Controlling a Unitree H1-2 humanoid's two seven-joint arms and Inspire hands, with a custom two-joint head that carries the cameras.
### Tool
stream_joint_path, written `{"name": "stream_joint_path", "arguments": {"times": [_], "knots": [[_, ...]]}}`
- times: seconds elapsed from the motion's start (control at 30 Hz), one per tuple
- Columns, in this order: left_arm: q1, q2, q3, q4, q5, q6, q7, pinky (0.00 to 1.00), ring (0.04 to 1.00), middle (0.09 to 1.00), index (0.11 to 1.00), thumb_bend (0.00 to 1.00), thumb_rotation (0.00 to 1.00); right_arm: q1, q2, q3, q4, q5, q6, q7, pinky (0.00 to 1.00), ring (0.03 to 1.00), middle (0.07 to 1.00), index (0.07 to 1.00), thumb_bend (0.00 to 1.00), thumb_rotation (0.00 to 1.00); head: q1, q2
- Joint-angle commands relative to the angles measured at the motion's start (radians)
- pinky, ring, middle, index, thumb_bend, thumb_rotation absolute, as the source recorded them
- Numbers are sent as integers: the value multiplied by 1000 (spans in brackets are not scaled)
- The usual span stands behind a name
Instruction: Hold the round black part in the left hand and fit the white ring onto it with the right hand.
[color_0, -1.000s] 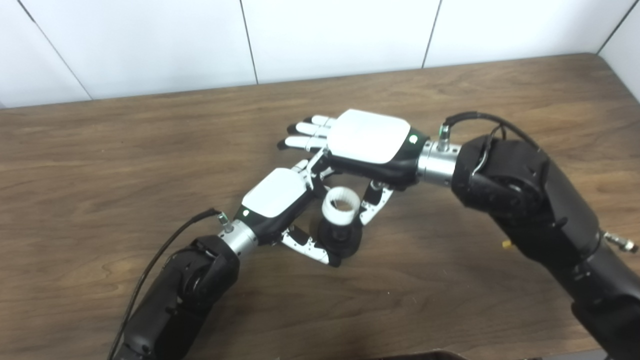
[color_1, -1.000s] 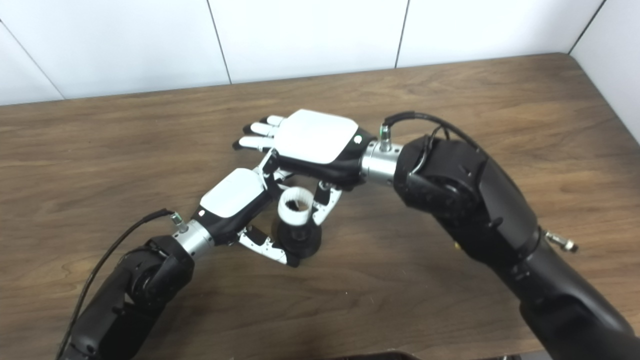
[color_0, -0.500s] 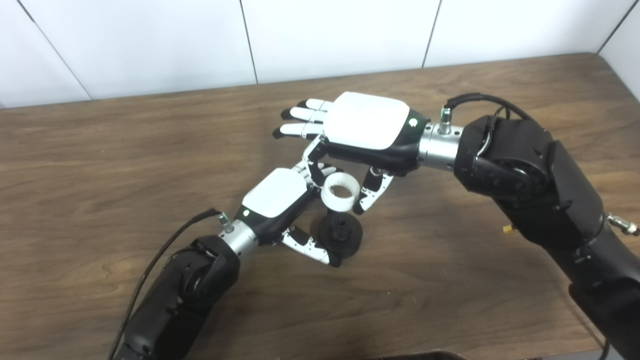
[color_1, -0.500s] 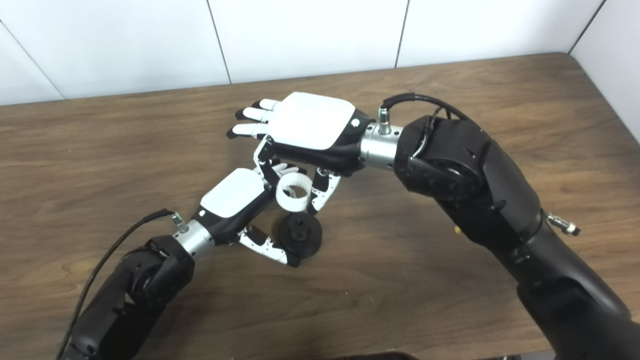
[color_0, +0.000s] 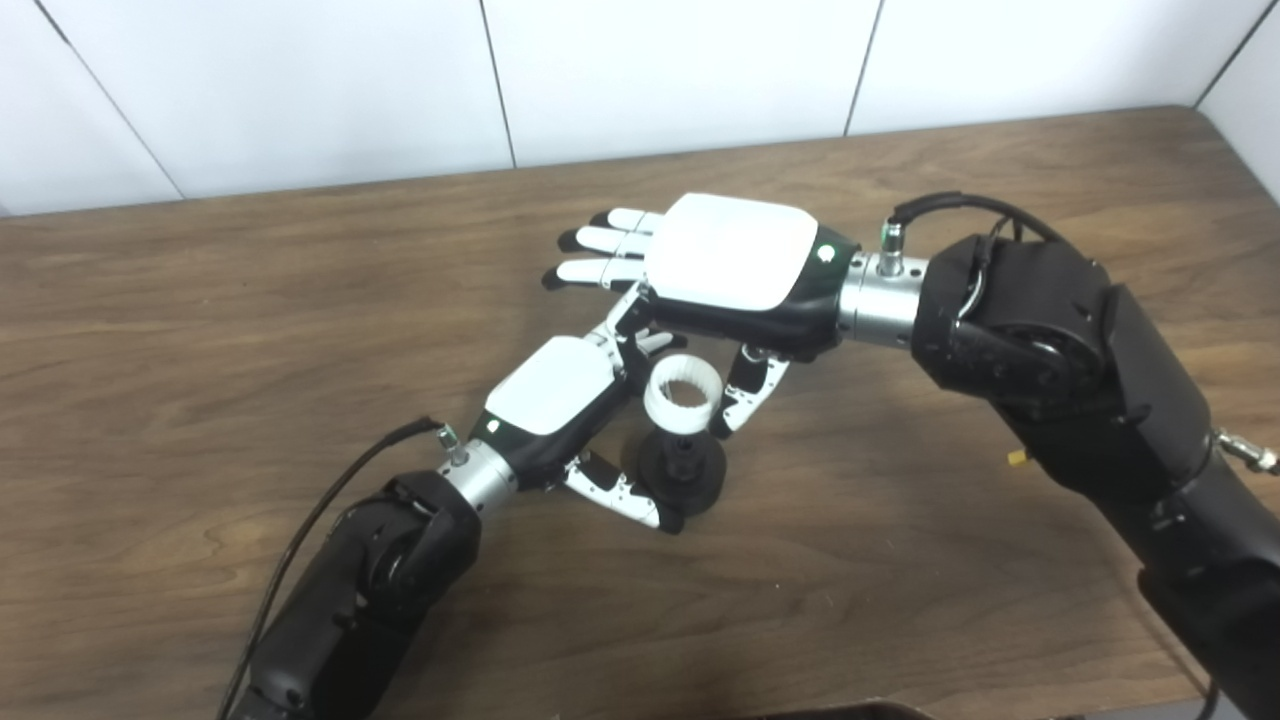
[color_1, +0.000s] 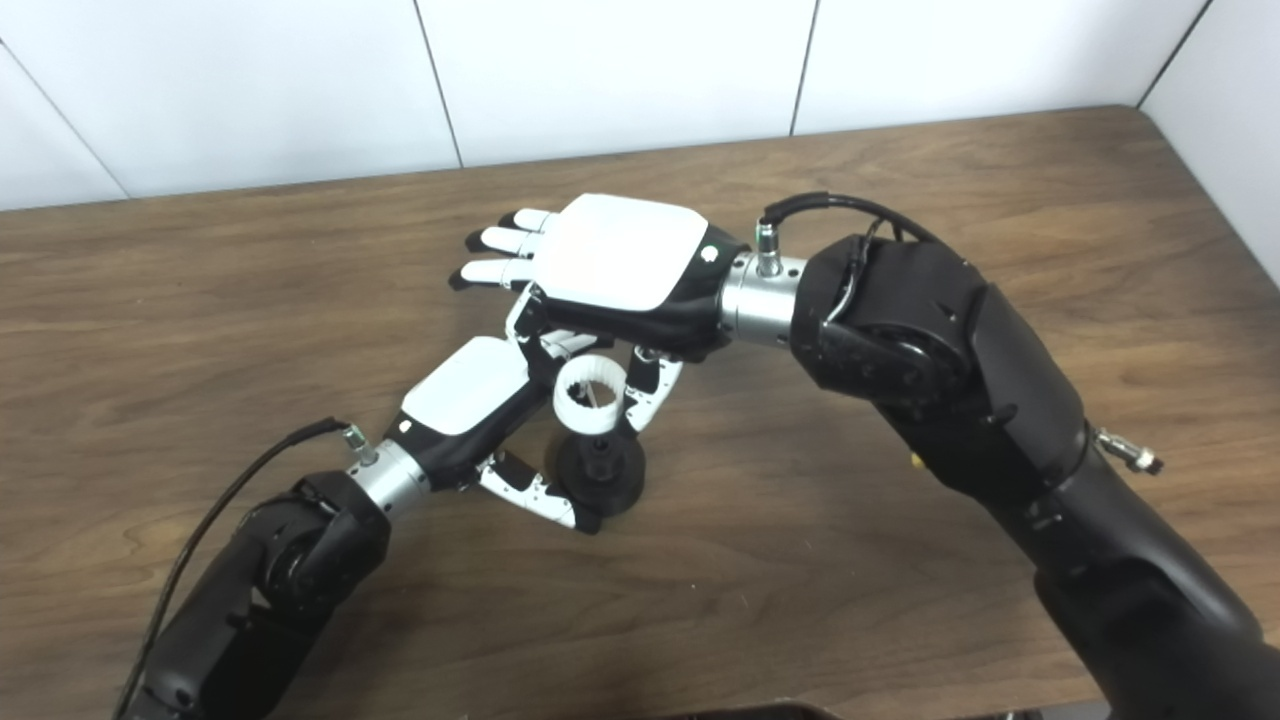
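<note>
The round black part (color_0: 684, 470) stands on the wooden table (color_0: 200, 330), with a short black post pointing up. My left hand (color_0: 560, 400) is shut on it, thumb at the near rim and fingers hidden behind it. My right hand (color_0: 730, 265) hovers above, palm down, and pinches the white toothed ring (color_0: 682, 392) between thumb and one finger. The ring hangs just above the post, its lower edge about at the post's top. It also shows in the right eye view (color_1: 590, 393). The other right fingers stretch out to the left.
A white panelled wall (color_0: 640, 70) runs behind the table's far edge. A black cable (color_0: 330, 510) trails from my left wrist. My right forearm (color_0: 1080, 390) crosses the table's right side.
The ring hung lower over the black part one second ago. My right hand lifted it clear, then lowered it again to just above the post. My left hand stayed still.
</note>
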Motion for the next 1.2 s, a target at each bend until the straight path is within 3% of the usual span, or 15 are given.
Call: {"name": "stream_joint_path", "arguments": {"times": [0.0, 0.63, 1.17], "knots": [[-21, -10, 7, -7, -10, -18, 20, 1000, 941, 936, 476, 515, 50, -21, -14, -13, -18, 13, -19, -6, 1000, 1000, 956, 480, 519, 127, 0, 1], [-24, -10, 11, -11, -13, -26, 19, 1000, 929, 930, 476, 514, 50, 49, -13, -6, -26, -5, -15, 11, 1000, 1000, 963, 482, 514, 130, 9, 5], [-19, -21, 5, -21, -1, -20, 21, 1000, 945, 942, 476, 514, 49, 90, -10, -18, -16, -19, -53, -10, 1000, 1000, 961, 481, 516, 128, 32, 5]]}}
